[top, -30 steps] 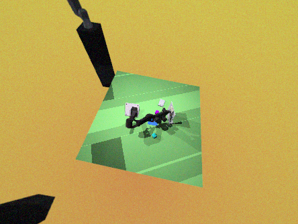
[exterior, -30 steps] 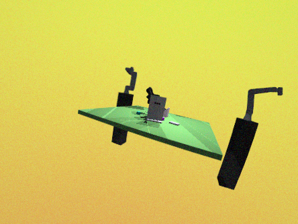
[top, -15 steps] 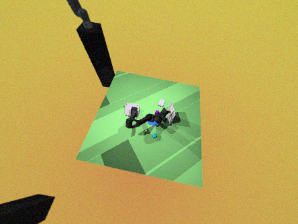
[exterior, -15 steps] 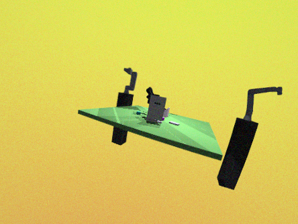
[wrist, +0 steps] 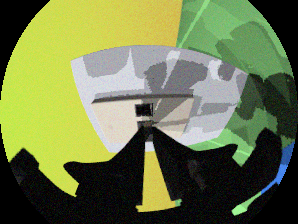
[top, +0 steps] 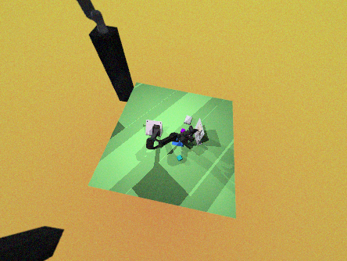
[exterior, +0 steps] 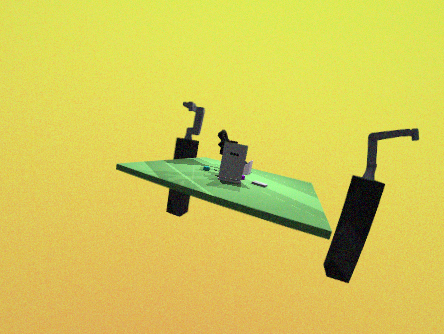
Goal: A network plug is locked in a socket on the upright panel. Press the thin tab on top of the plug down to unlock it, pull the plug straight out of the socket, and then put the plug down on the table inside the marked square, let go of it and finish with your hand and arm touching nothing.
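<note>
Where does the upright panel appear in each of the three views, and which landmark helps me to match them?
Top: the panel stands right of centre on the green table, seen as a thin pale sliver, the arm reaching it from the left.
Exterior: the panel is the grey slab near the middle, seen from its back.
Wrist: the panel fills the centre, pale grey, behind the fingers.
Shared landmark: the green table.

Striped green table (top: 129,172), grey panel (exterior: 233,162), black arm (top: 162,141), small teal cube (top: 180,158).
</note>
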You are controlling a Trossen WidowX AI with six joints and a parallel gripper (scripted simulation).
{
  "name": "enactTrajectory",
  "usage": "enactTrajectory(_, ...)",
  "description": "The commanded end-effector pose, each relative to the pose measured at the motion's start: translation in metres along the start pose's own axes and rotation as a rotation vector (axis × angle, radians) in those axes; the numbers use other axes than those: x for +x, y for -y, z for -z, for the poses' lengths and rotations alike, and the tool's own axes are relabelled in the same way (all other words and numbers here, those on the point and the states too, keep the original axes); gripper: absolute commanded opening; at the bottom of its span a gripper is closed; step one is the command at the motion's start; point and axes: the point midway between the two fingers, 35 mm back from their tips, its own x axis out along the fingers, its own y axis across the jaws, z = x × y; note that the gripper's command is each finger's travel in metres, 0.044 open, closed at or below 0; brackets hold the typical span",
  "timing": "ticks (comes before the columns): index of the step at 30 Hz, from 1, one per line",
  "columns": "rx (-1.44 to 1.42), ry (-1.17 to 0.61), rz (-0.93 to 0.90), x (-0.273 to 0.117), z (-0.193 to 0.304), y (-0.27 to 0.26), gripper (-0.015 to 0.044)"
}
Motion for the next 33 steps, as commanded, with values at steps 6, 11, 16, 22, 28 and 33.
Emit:
enactTrajectory(6, 0.003, 0.001, 0.003, -0.006, 0.002, 0.001, 0.0000)
enactTrajectory(11, 0.003, 0.001, 0.003, -0.008, 0.002, 0.001, 0.0000)
enactTrajectory(16, 0.003, 0.001, 0.003, -0.011, 0.003, 0.001, 0.0000)
enactTrajectory(22, 0.003, 0.001, 0.003, -0.013, 0.004, 0.001, 0.0000)
enactTrajectory(28, 0.003, 0.001, 0.003, -0.016, 0.004, 0.001, 0.0000)
enactTrajectory(33, 0.003, 0.001, 0.003, -0.018, 0.004, 0.001, 0.0000)
